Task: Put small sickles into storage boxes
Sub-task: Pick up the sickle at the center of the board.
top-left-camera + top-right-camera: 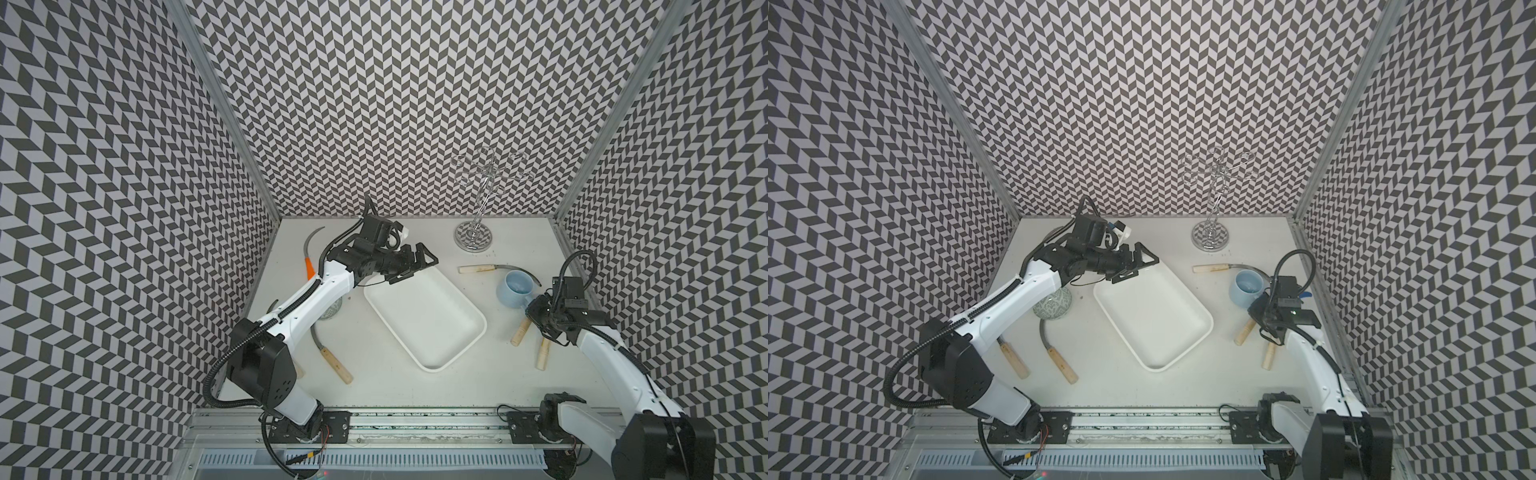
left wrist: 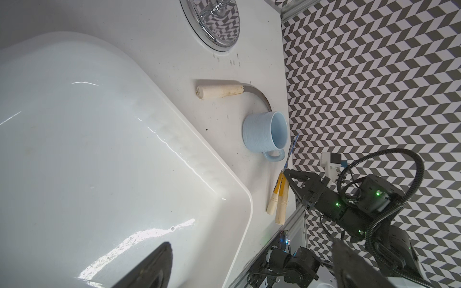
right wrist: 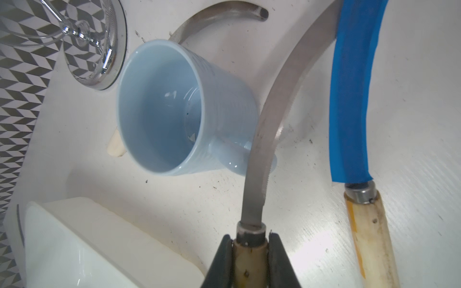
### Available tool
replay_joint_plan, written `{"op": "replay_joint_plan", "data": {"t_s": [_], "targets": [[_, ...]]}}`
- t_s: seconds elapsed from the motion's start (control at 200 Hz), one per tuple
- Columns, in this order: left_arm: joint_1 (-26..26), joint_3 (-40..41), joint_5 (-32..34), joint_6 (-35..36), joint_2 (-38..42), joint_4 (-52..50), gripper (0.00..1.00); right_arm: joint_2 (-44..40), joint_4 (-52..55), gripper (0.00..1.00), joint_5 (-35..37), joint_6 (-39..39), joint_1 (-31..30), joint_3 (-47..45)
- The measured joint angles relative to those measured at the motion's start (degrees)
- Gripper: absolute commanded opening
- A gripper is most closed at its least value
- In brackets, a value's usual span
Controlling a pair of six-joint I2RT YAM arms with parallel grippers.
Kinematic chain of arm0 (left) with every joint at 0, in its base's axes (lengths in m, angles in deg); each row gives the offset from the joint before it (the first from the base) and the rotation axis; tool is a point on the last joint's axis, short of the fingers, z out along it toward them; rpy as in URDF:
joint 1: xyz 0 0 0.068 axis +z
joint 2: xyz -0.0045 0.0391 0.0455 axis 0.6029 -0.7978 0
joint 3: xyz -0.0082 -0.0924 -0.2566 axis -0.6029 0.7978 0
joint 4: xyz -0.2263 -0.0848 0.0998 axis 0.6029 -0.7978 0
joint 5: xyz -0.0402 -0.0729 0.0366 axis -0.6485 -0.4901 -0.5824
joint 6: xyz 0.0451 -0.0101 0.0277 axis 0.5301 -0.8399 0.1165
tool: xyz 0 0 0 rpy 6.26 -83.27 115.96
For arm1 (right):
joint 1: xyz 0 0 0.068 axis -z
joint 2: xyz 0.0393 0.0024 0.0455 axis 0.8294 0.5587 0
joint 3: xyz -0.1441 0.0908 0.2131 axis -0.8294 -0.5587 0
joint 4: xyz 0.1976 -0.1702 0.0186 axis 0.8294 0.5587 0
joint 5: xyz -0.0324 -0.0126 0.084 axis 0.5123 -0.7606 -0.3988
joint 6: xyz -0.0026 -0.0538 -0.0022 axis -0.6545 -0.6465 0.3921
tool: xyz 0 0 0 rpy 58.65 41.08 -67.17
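Right tool clamped tight on the pale wooden handle of the grey-bladed sickle, right of the white tray; blade arcs past the blue mug. Blue-bladed sickle lies just beside it on the table. Left tool spread wide, holding nothing, above the tray's far corner. 3rd sickle behind mug. 4th sickle left of tray, near patterned bowl.

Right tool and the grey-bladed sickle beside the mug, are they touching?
Touching. The right wrist view shows the right tool clamped on the handle of the sickle, no gap.
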Motion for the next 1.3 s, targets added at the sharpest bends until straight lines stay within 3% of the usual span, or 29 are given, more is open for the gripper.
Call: {"op": "replay_joint_plan", "data": {"t_s": [0.576, 0.891, 1.297], "targets": [[0.0, 0.0, -0.04, -0.02, -0.13, 0.0, 1.0, -15.3, -1.2, 0.02, -4.79, 3.43, 0.28, -5.03], [0.0, -0.35, -0.26, 0.09, -0.24, -0.17, 1.0, -7.96, -6.75, 0.02, -6.27, 3.19, 2.95, -2.27], [0.0, -0.35, -0.31, 0.85, -0.24, -0.22, 1.0, -7.54, -8.9, 0.02, -6.86, 0.39, 3.17, 1.14]]}}
